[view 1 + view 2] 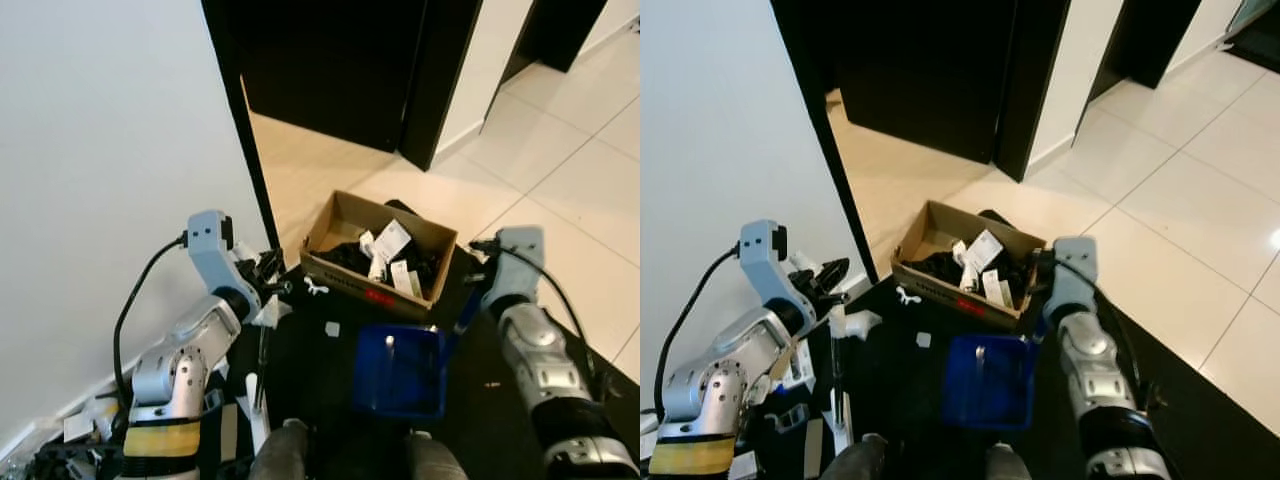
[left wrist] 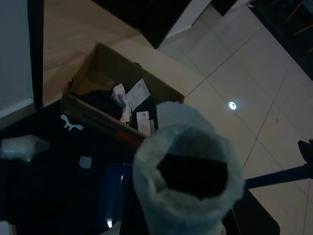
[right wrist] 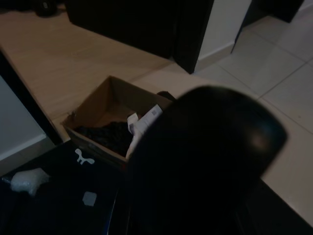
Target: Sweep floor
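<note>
Pale tiles meet a black floor mat [image 1: 320,370] beside a white wall [image 1: 100,180], with an open cardboard box [image 1: 335,225] of papers and dark scraps at the mat's far edge. Just before it rests a blue dustpan [image 1: 400,372] — its handle runs to the right gripper [image 1: 470,290], whose finger state I cannot tell. The left gripper [image 1: 270,275] clamps a thin broom handle [image 1: 261,365]. Small white scraps [image 1: 316,289] dot the mat.

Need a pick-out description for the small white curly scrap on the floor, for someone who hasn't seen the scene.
Find the open cardboard box on the floor by the black door frame. Just off its near left corner, on the dark mat, lies the curly scrap. It is thin and branching, unlike the flat square scrap nearer the blue dustpan.
</note>
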Motion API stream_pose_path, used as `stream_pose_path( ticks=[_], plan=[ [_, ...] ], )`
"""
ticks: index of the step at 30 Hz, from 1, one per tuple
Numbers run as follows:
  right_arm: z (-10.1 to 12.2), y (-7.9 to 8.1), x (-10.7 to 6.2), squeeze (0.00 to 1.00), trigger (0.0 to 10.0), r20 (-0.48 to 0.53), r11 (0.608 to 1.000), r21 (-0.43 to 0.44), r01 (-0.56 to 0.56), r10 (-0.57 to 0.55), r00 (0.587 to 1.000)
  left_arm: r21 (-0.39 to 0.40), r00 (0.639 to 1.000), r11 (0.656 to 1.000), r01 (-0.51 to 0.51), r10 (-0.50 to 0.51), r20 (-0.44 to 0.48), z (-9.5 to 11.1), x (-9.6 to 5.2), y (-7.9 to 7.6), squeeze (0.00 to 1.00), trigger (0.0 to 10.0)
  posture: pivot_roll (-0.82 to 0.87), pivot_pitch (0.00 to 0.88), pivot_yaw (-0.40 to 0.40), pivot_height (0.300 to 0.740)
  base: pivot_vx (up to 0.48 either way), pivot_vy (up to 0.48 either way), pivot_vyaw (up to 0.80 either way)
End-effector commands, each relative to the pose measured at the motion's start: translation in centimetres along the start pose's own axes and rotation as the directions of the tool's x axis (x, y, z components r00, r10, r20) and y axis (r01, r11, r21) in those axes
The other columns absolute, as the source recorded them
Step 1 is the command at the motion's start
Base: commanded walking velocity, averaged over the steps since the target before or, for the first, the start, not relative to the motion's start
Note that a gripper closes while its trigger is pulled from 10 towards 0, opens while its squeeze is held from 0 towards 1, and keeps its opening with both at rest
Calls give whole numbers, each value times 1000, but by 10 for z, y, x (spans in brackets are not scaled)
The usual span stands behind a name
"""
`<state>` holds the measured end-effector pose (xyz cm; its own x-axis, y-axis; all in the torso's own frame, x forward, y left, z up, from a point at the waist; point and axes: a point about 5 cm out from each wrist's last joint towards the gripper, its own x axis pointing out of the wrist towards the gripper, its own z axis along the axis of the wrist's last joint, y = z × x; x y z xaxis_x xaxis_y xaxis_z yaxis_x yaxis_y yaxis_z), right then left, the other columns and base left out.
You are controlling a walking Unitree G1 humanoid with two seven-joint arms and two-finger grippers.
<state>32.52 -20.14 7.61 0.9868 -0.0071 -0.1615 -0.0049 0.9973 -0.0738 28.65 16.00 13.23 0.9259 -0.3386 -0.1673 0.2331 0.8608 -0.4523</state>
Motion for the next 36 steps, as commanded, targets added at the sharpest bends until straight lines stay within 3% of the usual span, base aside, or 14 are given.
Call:
stream_pose_path(
  ticks=[1,8,12,19,23,27,31,36],
  plan=[
    [-17,4,-5,0,10000,-56,1000,14,-13,13,998,18,1000,1000,-22,22,-10,-1,-6,5,0,10000,171,168,37,740,0,0,0],
    [-31,5,-13,0,10000,-70,1000,-4,-9,9,998,22,999,999,-32,32,-20,-4,-11,7,0,10000,180,166,44,740,0,0,0],
    [-27,2,-10,0,10000,-23,999,12,-38,38,999,29,1000,999,-15,15,-21,-1,-6,4,0,10000,173,166,49,740,0,0,0],
    [-37,-8,-16,0,10000,-66,1000,-18,-10,9,998,31,1000,999,-13,14,-28,-4,-4,4,0,10000,156,169,47,740,0,0,0],
    [-24,-15,-21,0,10000,67,999,26,20,-21,998,23,999,1000,-14,15,-43,-12,-7,2,0,10000,154,173,45,740,0,0,0],
    [6,-13,-16,0,10000,218,998,60,-9,-4,976,22,999,1000,-11,12,-49,-13,-6,1,0,10000,147,173,44,740,0,0,0],
    [17,-12,-11,0,10000,246,998,56,-24,10,969,22,999,1000,-7,8,-46,-12,-4,1,0,10000,148,172,42,740,0,0,0],
    [3,-12,-8,0,10000,173,999,47,-11,3,985,21,999,1000,-6,7,-38,-10,-4,1,0,10000,157,172,39,740,0,0,0]
  ],
)
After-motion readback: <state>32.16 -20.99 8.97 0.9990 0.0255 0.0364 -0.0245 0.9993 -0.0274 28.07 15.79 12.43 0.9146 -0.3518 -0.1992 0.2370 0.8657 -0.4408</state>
